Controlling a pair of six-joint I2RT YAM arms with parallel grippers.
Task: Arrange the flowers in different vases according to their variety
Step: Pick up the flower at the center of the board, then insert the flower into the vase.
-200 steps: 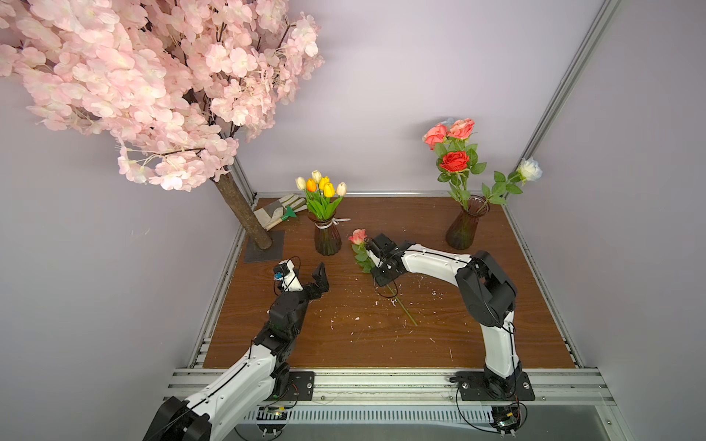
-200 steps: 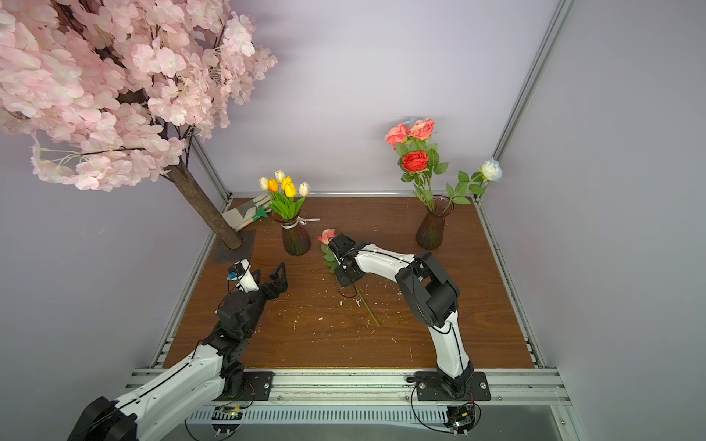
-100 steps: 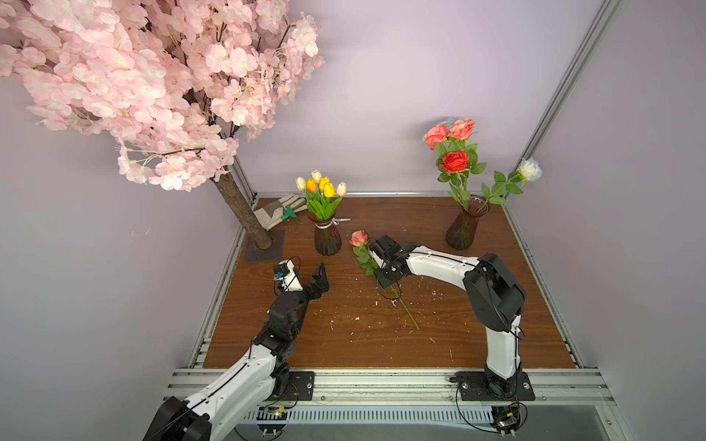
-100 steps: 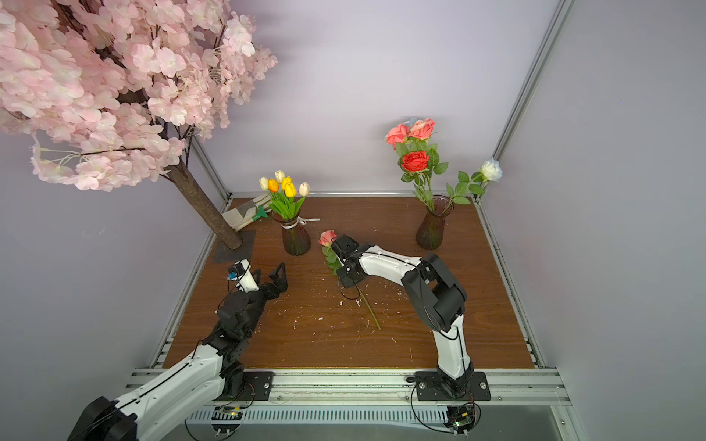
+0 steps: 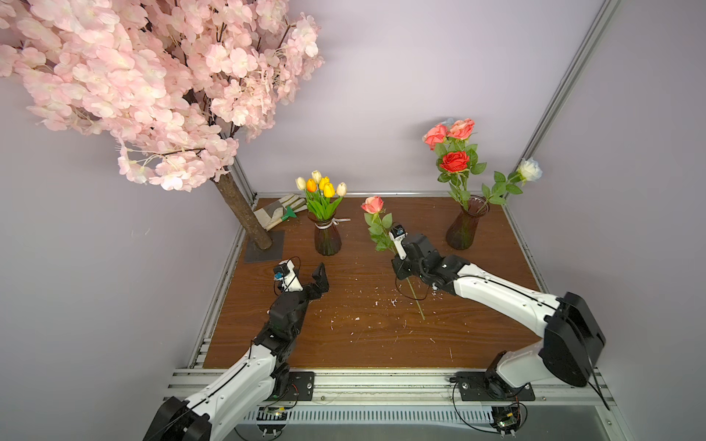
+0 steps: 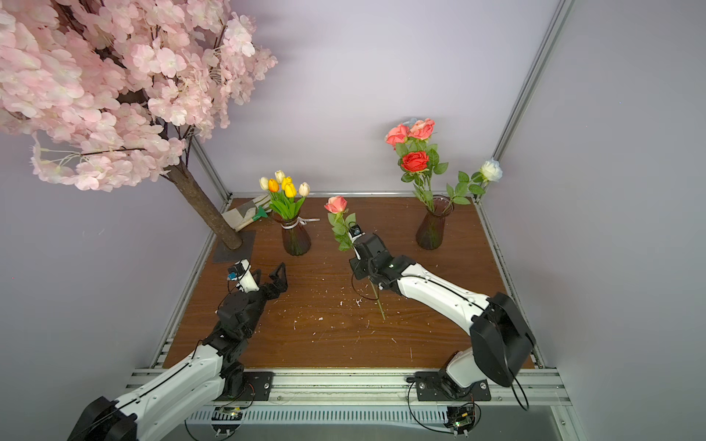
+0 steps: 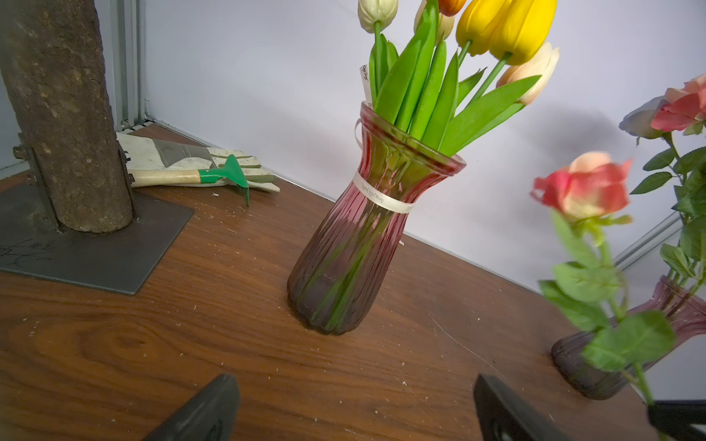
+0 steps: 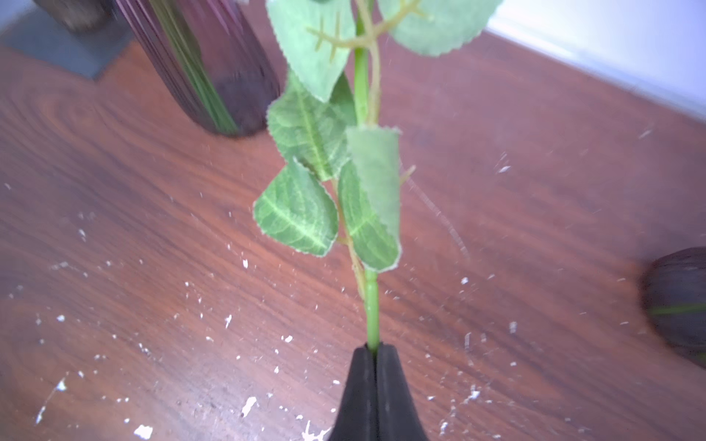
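Note:
My right gripper (image 5: 398, 265) (image 6: 359, 267) (image 8: 373, 349) is shut on the green stem of a pink rose (image 5: 372, 205) (image 6: 336, 204), between the two vases. The rose slants, with its leaves (image 8: 305, 214) just past the fingertips. The ribboned vase (image 5: 327, 238) (image 7: 355, 259) holds several tulips (image 5: 323, 187). The plain vase (image 5: 464, 229) (image 6: 431, 229) holds pink, red and white roses (image 5: 454, 160). My left gripper (image 5: 305, 273) (image 7: 353, 385) is open and empty, over the table, in front of the ribboned vase.
The blossom tree's trunk (image 5: 244, 214) stands on a metal plate (image 5: 265, 250) at the back left. A work glove with a green trowel (image 5: 280, 212) lies next to it. White flecks litter the wooden table (image 5: 363, 343). Metal rails edge it.
My right gripper has risen and shifted right with the pink rose, and the bloom now stands higher and more upright. The left arm has not moved.

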